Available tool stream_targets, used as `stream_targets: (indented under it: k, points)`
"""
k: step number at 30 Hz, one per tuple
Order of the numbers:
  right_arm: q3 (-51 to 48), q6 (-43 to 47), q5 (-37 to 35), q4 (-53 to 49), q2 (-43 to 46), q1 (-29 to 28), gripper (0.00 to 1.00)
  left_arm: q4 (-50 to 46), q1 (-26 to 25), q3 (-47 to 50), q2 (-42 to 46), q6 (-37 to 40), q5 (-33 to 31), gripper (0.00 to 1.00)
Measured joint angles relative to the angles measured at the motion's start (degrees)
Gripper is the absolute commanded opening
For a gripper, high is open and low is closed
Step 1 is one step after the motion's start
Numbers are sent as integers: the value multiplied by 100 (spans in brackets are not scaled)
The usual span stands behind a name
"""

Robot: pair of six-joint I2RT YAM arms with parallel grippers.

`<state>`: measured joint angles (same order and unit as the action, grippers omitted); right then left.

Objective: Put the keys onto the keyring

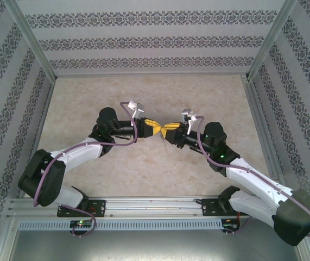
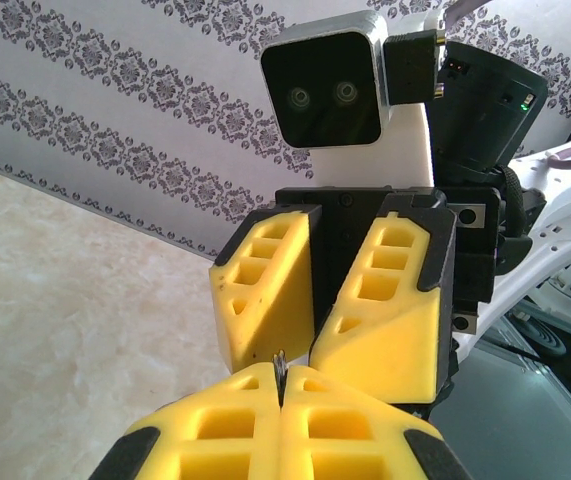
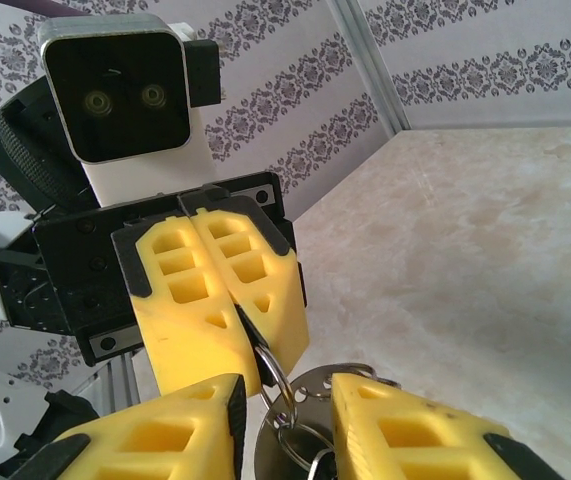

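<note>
The pale marbled table (image 1: pixel 144 179) takes up most of the space, with patterned walls (image 1: pixel 144 41) around it from 9 o'clock through 12 to 3. From the near edge the left arm (image 1: pixel 73 152) comes up from about 7 o'clock and the right arm (image 1: pixel 252 179) from about 5 o'clock. The two bend inward until their yellow-fingered ends meet over the middle of the table. Seen from above, the left gripper (image 1: pixel 153 126) sits at the centre with the right gripper (image 1: pixel 169 131) at its 3 o'clock, tip to tip and all but touching. The left claw is pressed together, and its wrist camera shows a thin metal edge (image 2: pixel 279 365) nipped in the seam between its pads. From the right wrist, that same closed pair pinches the top of a wire loop at 12 o'clock. The right claw is spread, one finger at 9 o'clock and the other at 3 o'clock of the metal. I cannot tell whether either pad touches it. The keyring (image 3: pixel 290 425) hangs off the table in that gap as a bunch of grey rings and flat metal. It is too crowded to pick out the separate pieces.
</note>
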<state>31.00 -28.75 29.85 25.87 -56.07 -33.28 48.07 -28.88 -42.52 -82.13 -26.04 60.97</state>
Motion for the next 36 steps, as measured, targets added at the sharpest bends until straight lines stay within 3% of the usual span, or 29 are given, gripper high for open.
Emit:
stream_targets:
  k: [12,18,21,26,32,36]
  points:
    - [13,-94,166,114,-173,-24,0,-2,11,24,0,-4,-61,0]
    - [26,-92,170,96,-184,-24,0,-2,11,37,0,-17,-90,0]
    - [76,-68,170,7,-190,-22,0,-17,11,37,0,9,-127,14]
    - [289,129,417,-393,-205,168,0,-564,7,-33,133,339,-170,28]
    - [741,597,758,-1123,-308,527,0,-2072,7,-509,509,1176,-348,39]
    - [1080,920,977,-1576,-566,636,0,-2953,7,-811,667,1757,-507,40]
